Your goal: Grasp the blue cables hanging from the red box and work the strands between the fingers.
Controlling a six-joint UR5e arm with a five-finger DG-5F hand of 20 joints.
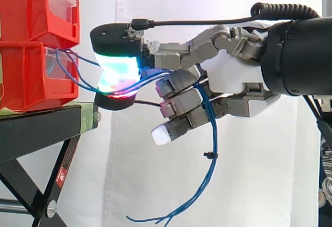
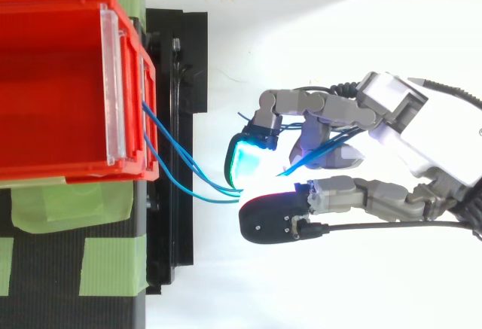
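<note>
Thin blue cables (image 1: 78, 76) run out of the lower red box (image 1: 31, 74) and cross the gap to my hand (image 1: 228, 74). The strands (image 2: 188, 171) pass between two glowing pads (image 1: 120, 74) that pinch them just right of the box. Behind the pinch the cables thread between the curled lower fingers (image 1: 179, 105), then drop in a loose loop (image 1: 207, 175) with free ends near the bottom of the side view. From above, the hand (image 2: 407, 129) reaches in from the right, with a cyan pad (image 2: 248, 159) and a black-backed pad (image 2: 271, 220) closed on the strands.
Two red bins are stacked on a black stand (image 1: 36, 128) with green tape (image 2: 64, 205) at the left. A clear label holder (image 2: 111, 88) fronts the upper bin (image 2: 53, 80). A white curtain hangs behind; open space lies under the hand.
</note>
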